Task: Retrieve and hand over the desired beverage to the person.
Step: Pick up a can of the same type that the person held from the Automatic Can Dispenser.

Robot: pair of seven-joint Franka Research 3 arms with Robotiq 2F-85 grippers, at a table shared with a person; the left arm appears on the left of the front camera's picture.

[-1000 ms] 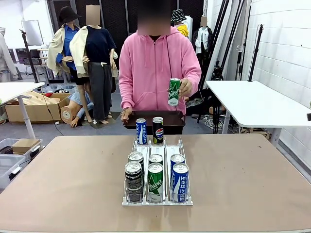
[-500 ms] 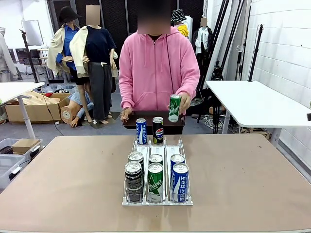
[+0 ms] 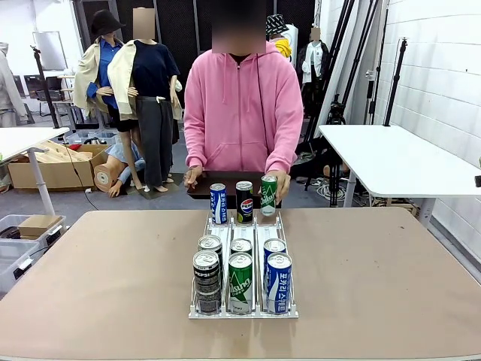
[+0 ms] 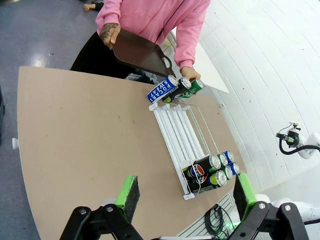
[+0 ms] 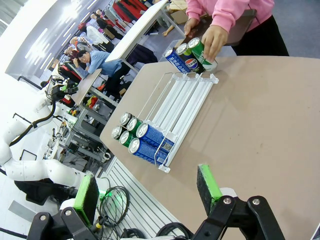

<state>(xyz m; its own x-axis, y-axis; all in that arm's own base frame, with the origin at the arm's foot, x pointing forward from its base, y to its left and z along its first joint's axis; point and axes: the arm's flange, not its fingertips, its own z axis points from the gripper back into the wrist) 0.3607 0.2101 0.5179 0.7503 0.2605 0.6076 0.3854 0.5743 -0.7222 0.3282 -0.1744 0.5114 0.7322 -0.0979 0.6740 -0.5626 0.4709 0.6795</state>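
As the person [image 3: 242, 105] grips it, the green can [image 3: 268, 195] seems upright.

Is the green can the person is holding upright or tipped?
Upright: the green can stands beside the Pepsi can at the rack's far end, hand gripping it.

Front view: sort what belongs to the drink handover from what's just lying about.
Job: person, green can in the person's hand, blue can, black can, rack, front cans, tray, left gripper and right gripper, both open.
Lying about: cardboard box, side table, plastic bin.
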